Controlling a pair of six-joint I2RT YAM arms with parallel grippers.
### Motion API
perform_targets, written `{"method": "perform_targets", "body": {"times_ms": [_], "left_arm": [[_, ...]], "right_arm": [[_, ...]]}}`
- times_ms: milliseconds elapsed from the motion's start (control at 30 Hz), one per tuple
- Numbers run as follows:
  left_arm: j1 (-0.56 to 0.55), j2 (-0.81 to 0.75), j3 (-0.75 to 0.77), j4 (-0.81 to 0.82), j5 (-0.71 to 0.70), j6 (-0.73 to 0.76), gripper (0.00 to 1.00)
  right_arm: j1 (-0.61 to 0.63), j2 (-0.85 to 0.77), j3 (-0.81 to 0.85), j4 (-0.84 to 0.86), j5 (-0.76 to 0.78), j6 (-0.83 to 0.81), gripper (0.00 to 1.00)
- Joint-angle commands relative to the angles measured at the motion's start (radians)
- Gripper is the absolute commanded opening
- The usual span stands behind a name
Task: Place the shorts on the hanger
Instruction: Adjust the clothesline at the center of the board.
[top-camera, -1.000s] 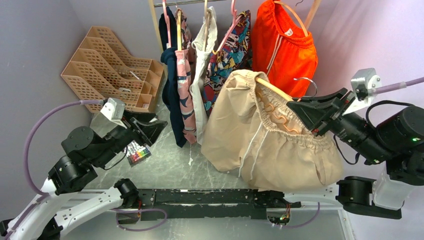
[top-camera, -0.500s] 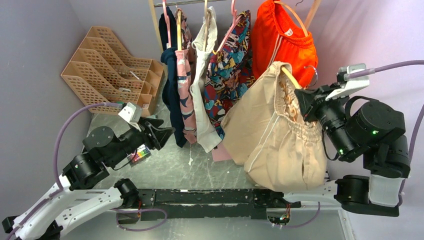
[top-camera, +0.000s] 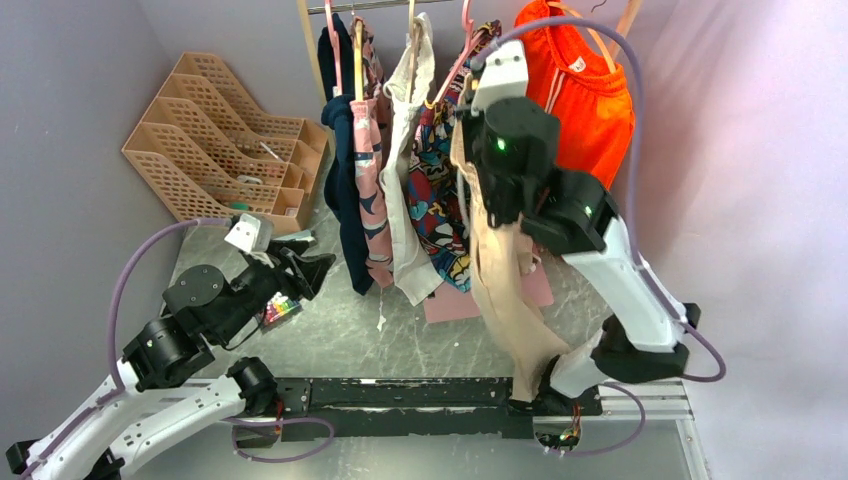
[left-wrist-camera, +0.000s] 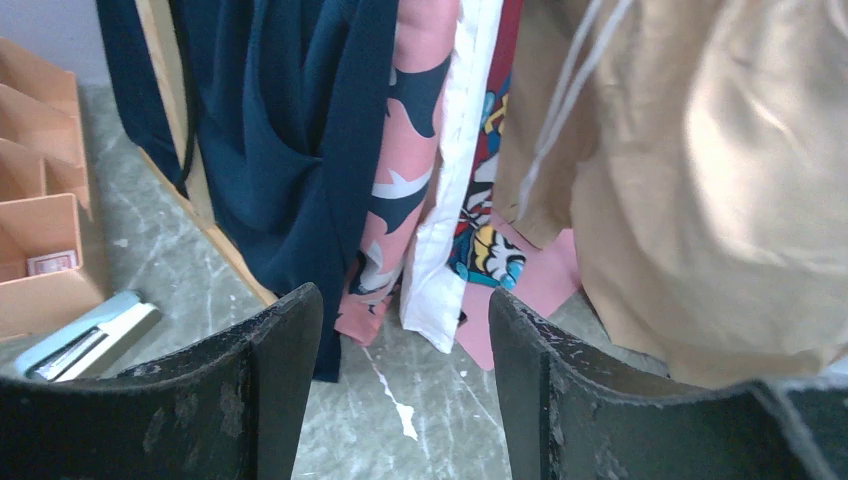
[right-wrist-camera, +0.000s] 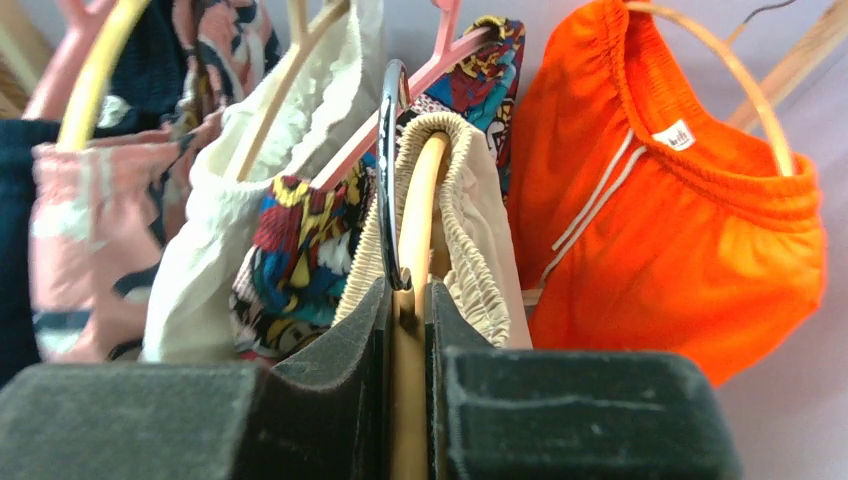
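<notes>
The shorts (top-camera: 500, 290) hang on the hanger (right-wrist-camera: 425, 190), whose stem sits clamped between the fingers of the right gripper (right-wrist-camera: 405, 300), up near the rail (top-camera: 370, 5). A row of hung garments (top-camera: 405, 150) lies to their left and one more garment (top-camera: 590, 100) to their right. The slotted organiser (top-camera: 220, 130) stands at the far left of the table (top-camera: 330, 340). The left gripper (top-camera: 310, 265) sits before it, fingers spread and empty.

The shorts (right-wrist-camera: 478, 240) are matt beige cloth, puckered at the waistband. The hanger (right-wrist-camera: 422, 190) looks smooth and pale like wood; its hook (right-wrist-camera: 385, 150) is shiny metal. My right gripper (right-wrist-camera: 407, 300) is dark, matt, grainy; my left gripper (left-wrist-camera: 405, 340) black, scuffed, dull. The table (left-wrist-camera: 440, 420) is grey, marbled, faintly glossy.
</notes>
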Motion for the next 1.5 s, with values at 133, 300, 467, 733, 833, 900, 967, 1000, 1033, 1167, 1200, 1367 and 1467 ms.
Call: {"method": "perform_targets", "body": {"times_ms": [133,300,467,733,833,900,967,1000,1033,1167,1200,1367,1467], "left_arm": [[-0.002,0.009,-0.002,-0.012,-0.066,0.073,0.68],[-0.004,0.007,-0.01,-0.043,-0.087,0.099,0.7],[-0.003,-0.037,-0.026,-0.053,-0.213,0.144,0.74],[-0.003,-0.024,0.068,0.045,-0.347,0.297,0.85],[-0.002,0.036,0.097,0.085,-0.347,0.352,0.9],[-0.002,0.075,0.098,0.1,-0.338,0.349,0.93],[-0.003,0.102,0.08,0.126,-0.311,0.324,0.96],[-0.003,0.111,0.068,0.138,-0.298,0.307,0.98],[-0.002,0.117,0.056,0.146,-0.287,0.283,1.0],[0.021,0.137,0.036,0.137,-0.265,0.189,0.99],[0.038,0.139,0.034,0.133,-0.251,0.17,0.99],[0.213,0.206,0.07,0.09,-0.09,0.096,0.99],[0.354,0.252,0.078,0.106,0.081,0.04,1.0]], "right_arm": [[-0.372,-0.016,-0.106,0.041,-0.432,0.243,0.0],[-0.634,-0.167,-0.376,0.159,-0.607,0.349,0.0],[-0.807,-0.198,-0.478,0.214,-0.716,0.378,0.0],[-0.811,-0.11,-0.064,0.172,-0.819,0.391,0.0],[-0.808,-0.076,0.044,0.144,-0.879,0.403,0.0],[-0.808,-0.095,-0.029,0.155,-0.893,0.411,0.0],[-0.809,-0.114,-0.143,0.169,-0.873,0.411,0.0],[-0.809,-0.126,-0.206,0.178,-0.867,0.416,0.0],[-0.811,-0.138,-0.286,0.195,-0.868,0.423,0.0],[-0.818,-0.21,-0.504,0.304,-0.872,0.469,0.0],[-0.82,-0.229,-0.539,0.329,-0.87,0.477,0.0],[-0.824,-0.247,-0.599,0.343,-0.917,0.49,0.0],[-0.824,-0.263,-0.634,0.352,-0.946,0.499,0.0]]}}
